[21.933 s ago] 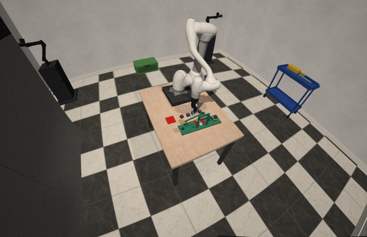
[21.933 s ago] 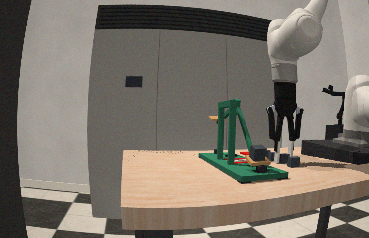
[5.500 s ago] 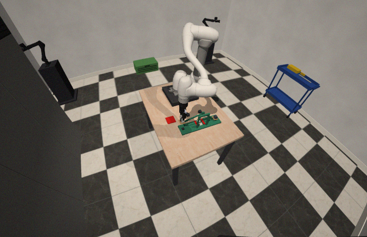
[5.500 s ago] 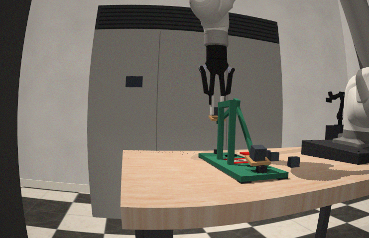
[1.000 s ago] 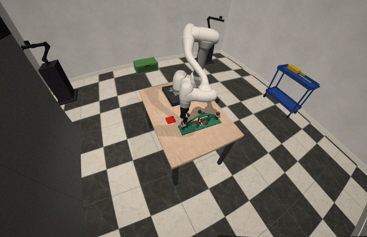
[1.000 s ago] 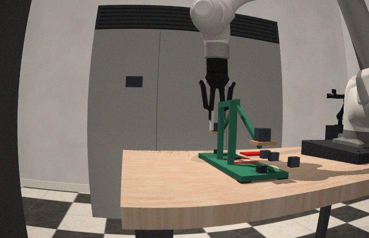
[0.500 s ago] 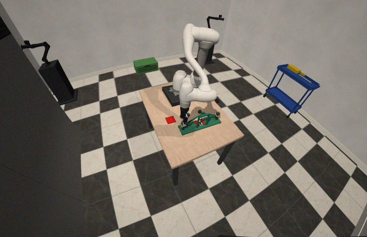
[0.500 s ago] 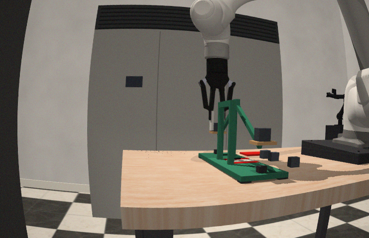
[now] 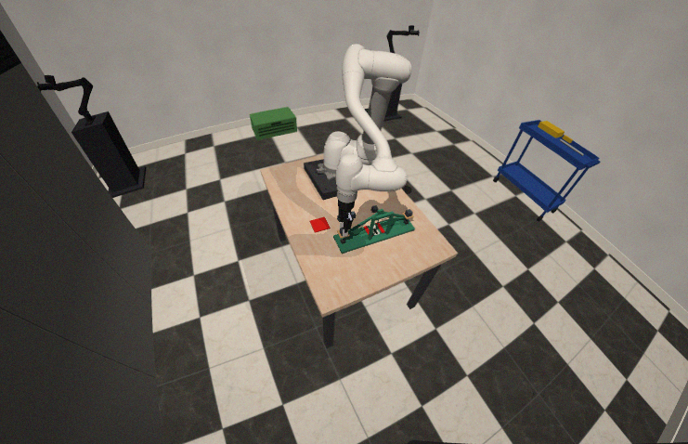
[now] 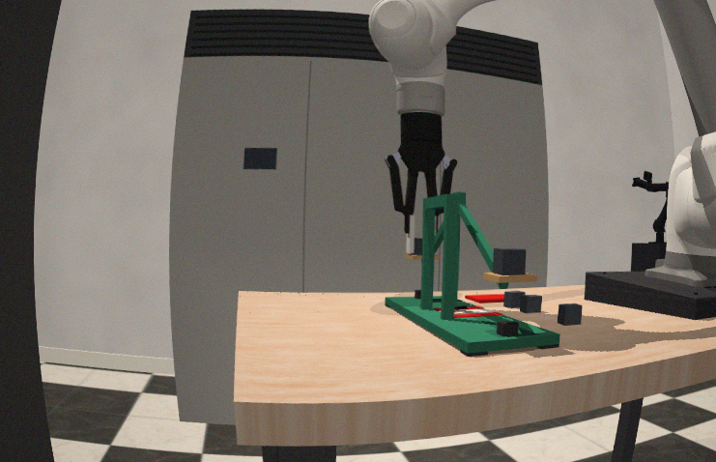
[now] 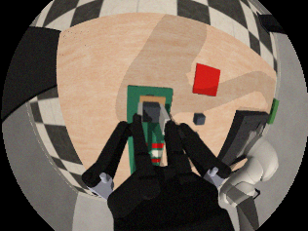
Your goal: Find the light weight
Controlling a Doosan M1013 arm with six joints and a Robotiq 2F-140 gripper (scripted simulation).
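My gripper (image 9: 344, 230) (image 10: 422, 245) (image 11: 150, 109) points down over one pan of the green rocker balance (image 9: 349, 244) (image 10: 450, 328) (image 11: 134, 92). Its fingers stand slightly open, closely around a dark weight (image 10: 417, 245) (image 11: 151, 111) on that pan; one fingertip is partly hidden by the balance post. Another dark weight (image 9: 408, 213) (image 10: 509, 261) sits on the opposite pan. The pointer is too small to read surely. The red dish (image 9: 319, 224) (image 10: 483, 298) (image 11: 207, 79) lies flat on the table, with no weight on it.
Three other dark weights show on the table in the exterior view: one weight (image 10: 513, 299), a second weight (image 10: 530, 303) close beside it, and a third weight (image 10: 569, 314) farther right. The balance's uprights stand near my gripper. The black arm base (image 10: 642, 294) (image 11: 236, 133) is behind.
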